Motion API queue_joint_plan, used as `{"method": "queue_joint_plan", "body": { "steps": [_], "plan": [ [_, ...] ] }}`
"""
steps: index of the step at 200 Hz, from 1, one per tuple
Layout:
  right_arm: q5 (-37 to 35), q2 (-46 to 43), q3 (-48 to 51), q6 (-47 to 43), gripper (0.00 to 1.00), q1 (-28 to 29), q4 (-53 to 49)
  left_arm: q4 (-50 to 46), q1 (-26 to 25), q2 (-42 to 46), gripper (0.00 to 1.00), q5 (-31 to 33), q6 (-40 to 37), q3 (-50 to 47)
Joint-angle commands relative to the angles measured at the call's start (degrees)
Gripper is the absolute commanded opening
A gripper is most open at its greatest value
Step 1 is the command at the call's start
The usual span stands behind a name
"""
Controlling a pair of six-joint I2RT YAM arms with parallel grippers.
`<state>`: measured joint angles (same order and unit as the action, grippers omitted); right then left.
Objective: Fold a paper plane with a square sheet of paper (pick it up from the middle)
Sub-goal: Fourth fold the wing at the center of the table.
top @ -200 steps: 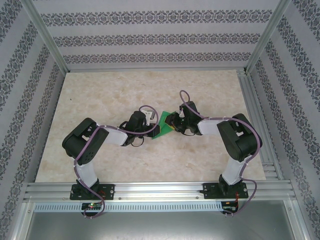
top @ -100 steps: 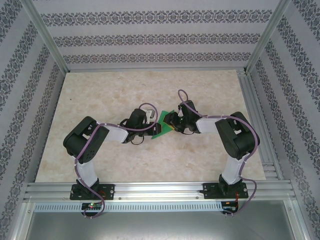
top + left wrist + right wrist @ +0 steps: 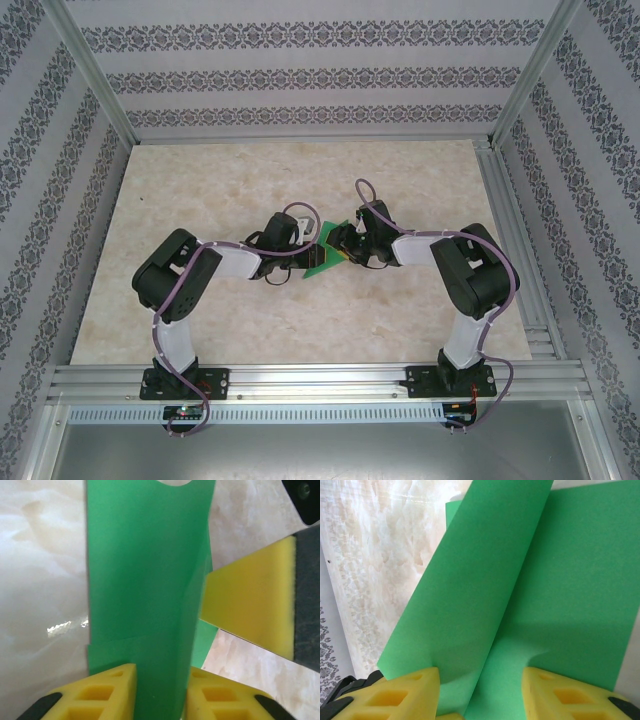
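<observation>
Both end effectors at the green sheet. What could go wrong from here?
The raised flap of the green paper looks curled, uncreased, between the right end effector's open fingers; it may spring back or crease crooked.
The left end effector sits close to the right's pad; they could collide.

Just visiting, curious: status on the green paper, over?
Left fingers open, green sheet between them. Right fingers open, astride its raised flap. Sheet part-folded. Nothing blocking.
</observation>
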<state>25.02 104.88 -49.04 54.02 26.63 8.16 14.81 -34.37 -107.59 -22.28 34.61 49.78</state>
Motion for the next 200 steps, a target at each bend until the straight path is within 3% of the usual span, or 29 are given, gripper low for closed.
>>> {"method": "queue_joint_plan", "body": {
  "steps": [1,50,200],
  "plan": [
    [-1.04,1.55,-0.01,-1.39,0.48,0.61,-1.42,-1.14,0.71,-1.14,0.24,-1.68,-0.72,1.08],
    [0.17,0.17,-0.39,-3.69,0.47,0.53,-0.43,0.05,1.19,-0.39,0.15,-2.47,2.19,0.07],
    [-1.64,1.67,-8.69,-8.84,0.51,2.14,-11.54,7.41,3.08,-1.22,0.13,-6.08,11.66,-3.12]
  ]
}}
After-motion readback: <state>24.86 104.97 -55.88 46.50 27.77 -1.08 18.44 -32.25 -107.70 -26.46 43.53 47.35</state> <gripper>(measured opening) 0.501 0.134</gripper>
